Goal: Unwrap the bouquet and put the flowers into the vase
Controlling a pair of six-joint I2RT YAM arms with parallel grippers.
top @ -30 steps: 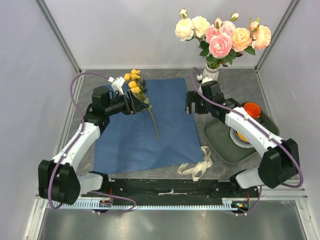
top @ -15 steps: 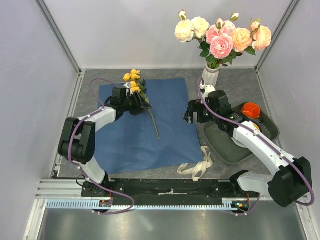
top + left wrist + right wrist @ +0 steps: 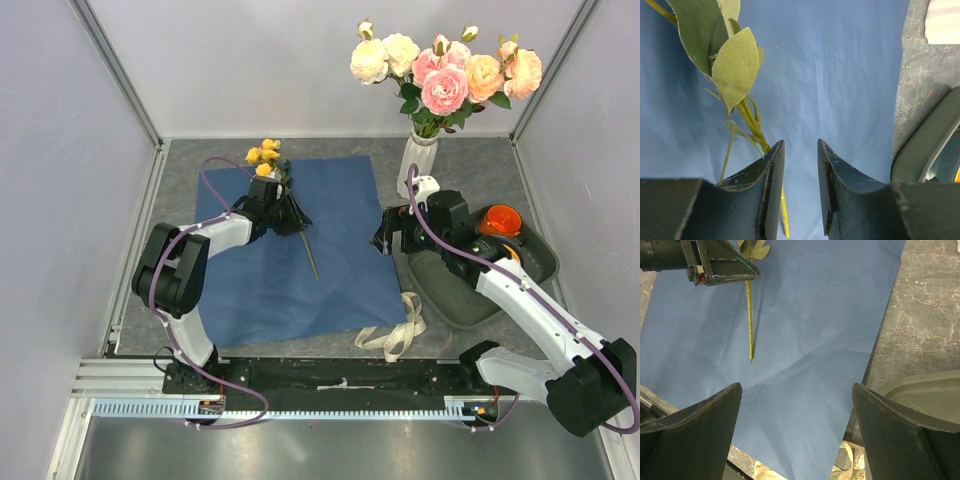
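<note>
A dark grey tray (image 3: 437, 285) on the mottled grey table's (image 3: 470, 160) right side holds an orange cup (image 3: 501, 218).

blue paper sheet (image 3: 345, 205); white vase (image 3: 418, 160)

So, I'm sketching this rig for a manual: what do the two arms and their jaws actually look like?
The left arm and the right arm both have white links between chunky black joints and stand on black bases. A purple cable loops along each arm. The jaws are dark, flat, wedge-shaped plates with scuffed, lighter edges.
</note>
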